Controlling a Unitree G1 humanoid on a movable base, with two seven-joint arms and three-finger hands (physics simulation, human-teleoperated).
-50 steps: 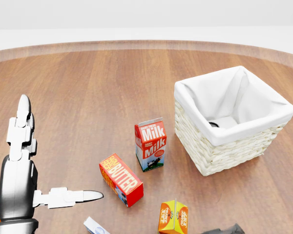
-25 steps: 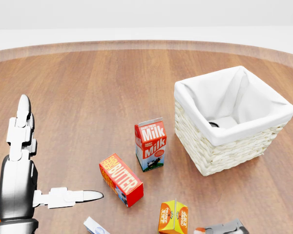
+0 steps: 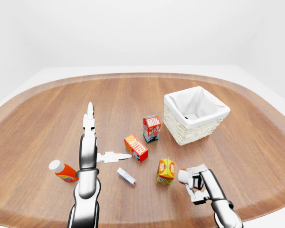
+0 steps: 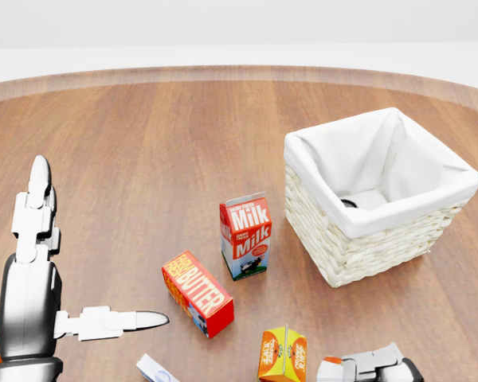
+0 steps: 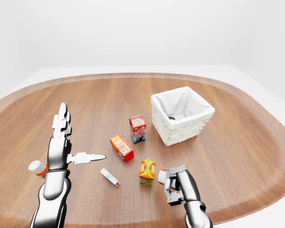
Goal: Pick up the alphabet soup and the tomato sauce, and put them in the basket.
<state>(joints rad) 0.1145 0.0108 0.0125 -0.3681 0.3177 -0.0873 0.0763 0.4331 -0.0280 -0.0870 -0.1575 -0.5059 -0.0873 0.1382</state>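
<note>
My right hand (image 3: 194, 184) is shut on a small can with a red and white label (image 3: 182, 175), low and right of centre in the left-eye view; the label is too small to read. The can just shows at the head view's bottom edge (image 4: 328, 371). The wicker basket with a white liner (image 4: 366, 227) stands straight above that hand, well apart. A dark round thing (image 4: 349, 203) lies at its bottom. My left hand (image 3: 109, 130) hovers open at the left, fingers pointing up and thumb pointing right, holding nothing.
Between the hands stand a milk carton (image 4: 245, 235), a red butter box (image 4: 197, 293) and an orange juice carton (image 4: 283, 354). A small white and blue box (image 3: 126, 176) lies below the butter. A white-capped orange bottle (image 3: 61, 171) lies left of my left arm.
My right hand has come up into the bottom of the head view, carrying the red and white can. The left hand and the other things have not moved.
</note>
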